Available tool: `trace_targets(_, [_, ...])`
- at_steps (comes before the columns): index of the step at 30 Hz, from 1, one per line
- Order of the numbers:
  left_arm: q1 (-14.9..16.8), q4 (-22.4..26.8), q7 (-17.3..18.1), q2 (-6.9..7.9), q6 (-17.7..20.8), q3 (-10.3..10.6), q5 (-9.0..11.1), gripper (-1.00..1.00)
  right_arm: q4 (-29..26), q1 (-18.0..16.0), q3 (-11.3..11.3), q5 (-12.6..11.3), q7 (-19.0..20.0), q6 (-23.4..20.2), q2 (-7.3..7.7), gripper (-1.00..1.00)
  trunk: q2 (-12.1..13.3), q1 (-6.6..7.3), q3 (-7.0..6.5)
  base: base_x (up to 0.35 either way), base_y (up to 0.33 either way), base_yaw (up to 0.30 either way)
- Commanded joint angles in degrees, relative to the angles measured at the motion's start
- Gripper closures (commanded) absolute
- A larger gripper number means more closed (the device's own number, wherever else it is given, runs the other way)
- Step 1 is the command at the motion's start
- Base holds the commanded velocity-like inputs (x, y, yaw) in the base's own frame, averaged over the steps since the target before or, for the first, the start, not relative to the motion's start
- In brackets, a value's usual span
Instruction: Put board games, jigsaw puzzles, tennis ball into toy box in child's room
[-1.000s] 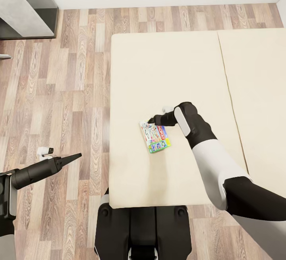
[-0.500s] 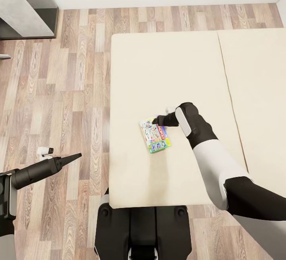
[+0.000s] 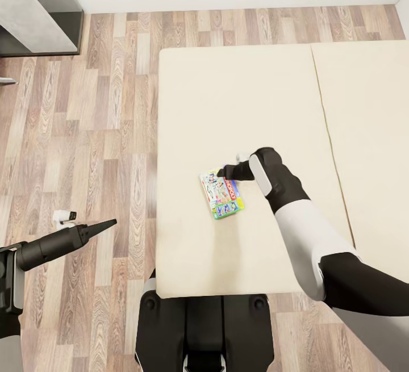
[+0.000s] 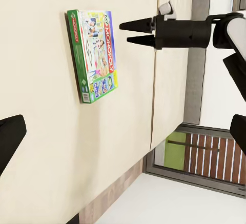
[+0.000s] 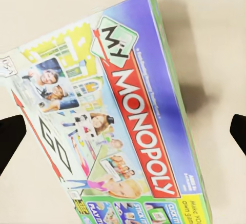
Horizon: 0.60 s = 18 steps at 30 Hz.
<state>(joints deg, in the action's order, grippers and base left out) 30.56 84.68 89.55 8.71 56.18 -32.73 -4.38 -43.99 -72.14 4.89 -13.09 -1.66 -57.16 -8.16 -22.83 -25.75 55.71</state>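
From the head view, your right gripper (image 3: 220, 173) sits at the upper edge of the flat white-and-green card board game box (image 3: 222, 195), which lies face up on the near beige mattress pad of the bed (image 3: 187, 105); you are there because this is one of the two games to lift off the bed, and approaching from its long edge looks meant to let the fingers straddle the thin box. Your left gripper (image 3: 102, 226) hangs out over the wood floor (image 3: 102, 105), well apart from the box, parked and holding nothing. In the left wrist view, the right gripper (image 4: 134, 33) shows two black pointed fingers with a clear gap, just beside the box (image 4: 93, 55), grasping nothing. In the right wrist view, the lid (image 5: 113, 131) reads "My MONOPOLY" on a red band, with cartoon faces, a blue field and green edges, lying tilted between the spread fingertips (image 5: 10, 142)
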Motion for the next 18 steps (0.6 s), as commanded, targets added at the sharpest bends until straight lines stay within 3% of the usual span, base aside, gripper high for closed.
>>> trace_targets(1, [0.0, 0.0, 0.4, -0.01, 0.6, -0.1, -0.5, -1.0, 0.4, 0.0, 0.1, -0.2, -0.2, 0.5, -0.06, -1.0, -0.1, -0.03, 0.06, 0.0, 0.0, 0.0])
trace_targets(18, [0.0, 0.0, 0.4, -0.01, 0.6, -0.1, -0.5, -1.0, 7.1, 0.0, 0.2, -0.2, -0.1, 6.5, -0.29, -1.0, -0.1, -0.03, 0.06, 0.0, 0.0, 0.0])
